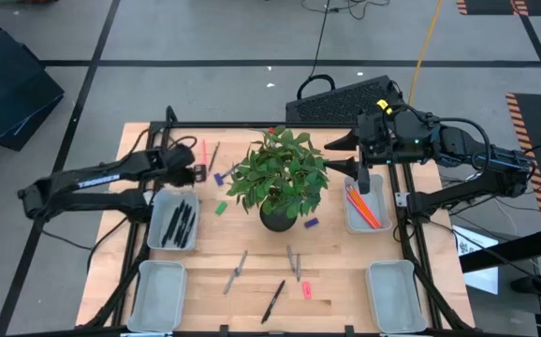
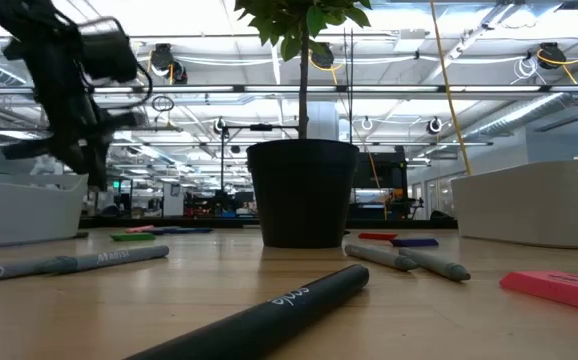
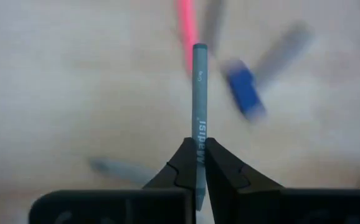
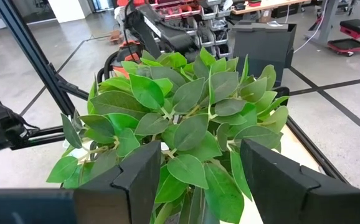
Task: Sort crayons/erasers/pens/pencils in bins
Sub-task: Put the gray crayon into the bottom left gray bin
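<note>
Gripping: left gripper pinches a grey crayon near its lower end, above the table's far-left clutter.
Handling: light, stiff, waxy; judged prone to pivot.
Waiting: right gripper, fingers wide, facing the plant.

The high view looks straight down on the whole table; the low view sits at tabletop level, close behind a pen; both share the plant pot.
</note>
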You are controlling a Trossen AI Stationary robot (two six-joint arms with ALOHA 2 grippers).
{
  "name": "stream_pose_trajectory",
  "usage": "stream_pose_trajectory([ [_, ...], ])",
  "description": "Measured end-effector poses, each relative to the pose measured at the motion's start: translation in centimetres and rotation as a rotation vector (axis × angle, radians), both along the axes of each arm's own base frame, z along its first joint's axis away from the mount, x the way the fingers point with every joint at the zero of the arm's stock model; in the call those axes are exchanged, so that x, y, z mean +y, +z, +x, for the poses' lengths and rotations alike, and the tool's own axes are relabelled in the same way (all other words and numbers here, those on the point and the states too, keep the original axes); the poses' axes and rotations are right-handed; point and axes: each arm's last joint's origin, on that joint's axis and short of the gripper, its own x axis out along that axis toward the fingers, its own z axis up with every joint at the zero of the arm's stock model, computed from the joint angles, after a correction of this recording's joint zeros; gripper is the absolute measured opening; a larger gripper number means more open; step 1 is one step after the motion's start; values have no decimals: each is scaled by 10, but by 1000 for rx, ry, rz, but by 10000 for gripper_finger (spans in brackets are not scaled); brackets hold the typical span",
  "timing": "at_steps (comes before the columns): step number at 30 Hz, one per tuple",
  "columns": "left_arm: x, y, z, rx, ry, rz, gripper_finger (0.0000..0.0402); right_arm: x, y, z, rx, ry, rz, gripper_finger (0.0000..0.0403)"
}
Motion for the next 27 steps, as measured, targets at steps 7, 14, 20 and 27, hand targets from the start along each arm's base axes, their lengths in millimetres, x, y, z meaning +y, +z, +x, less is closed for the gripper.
stream_pose_trajectory([
  [7,-38,68,8,-138,-247,41,12,0,0,0,0,0,0,212],
  [14,-74,123,12,-184,-443,-17,13,0,0,0,0,0,0,212],
  [20,-127,136,14,-111,-607,-265,16,0,0,0,0,0,0,212],
  [27,-210,127,14,86,-719,-531,18,0,0,0,0,0,0,212],
])
